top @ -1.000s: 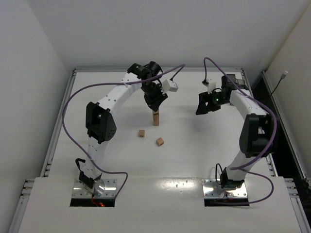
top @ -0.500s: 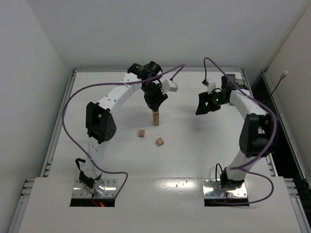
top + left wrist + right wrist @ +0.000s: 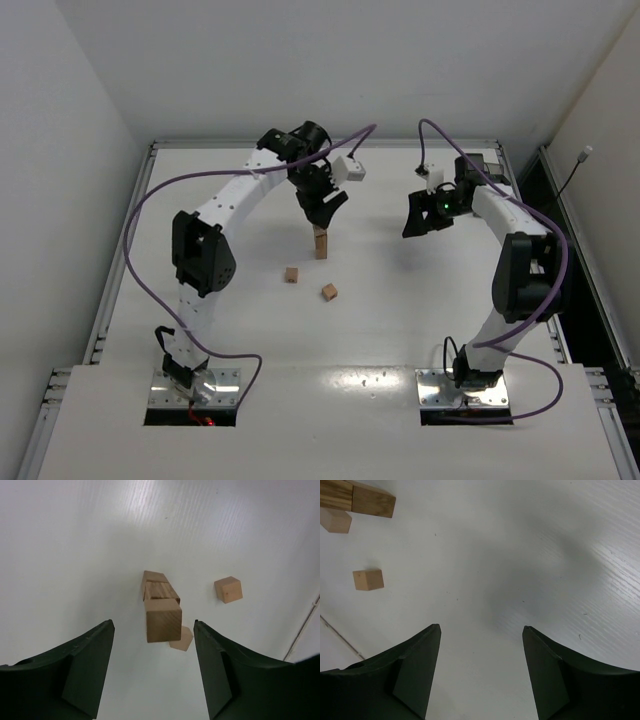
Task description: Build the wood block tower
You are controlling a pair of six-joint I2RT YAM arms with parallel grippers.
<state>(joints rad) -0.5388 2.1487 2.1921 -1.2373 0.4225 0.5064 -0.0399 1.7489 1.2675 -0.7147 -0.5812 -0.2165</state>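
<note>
The narrow column of tan wooden blocks, the tower [image 3: 320, 242], stands upright on the white worktop [image 3: 400, 330]. The left arm's black two-finger gripper [image 3: 322, 210] is at the top of the tower, its open fingers either side of the top block. In the left wrist view the gripper [image 3: 152, 625] is spread wide with the top block between the fingers, and the tower [image 3: 161, 607] is seen end-on between them. From that angle the blocks overlap, so their number cannot be counted with certainty; at least three faces show, one with a darker striped grain.

Two loose light-brown wooden cubes lie on the near side of the tower. The nearer-left cube [image 3: 291, 274] is partly hidden behind the tower's top block in the left wrist view [image 3: 182, 639], with only a corner showing. The other cube [image 3: 329, 291] lies apart from it and shows in full [image 3: 228, 589].

Well to the right of the tower, the right arm's black gripper [image 3: 425, 215] is raised over bare worktop. In the right wrist view the gripper [image 3: 481, 627] is likewise wide open, but empty. There the tower [image 3: 365, 499] is cut off by the top-left corner, one cube [image 3: 335, 520] is clipped by the left edge, and one cube [image 3: 368, 579] is whole
</note>
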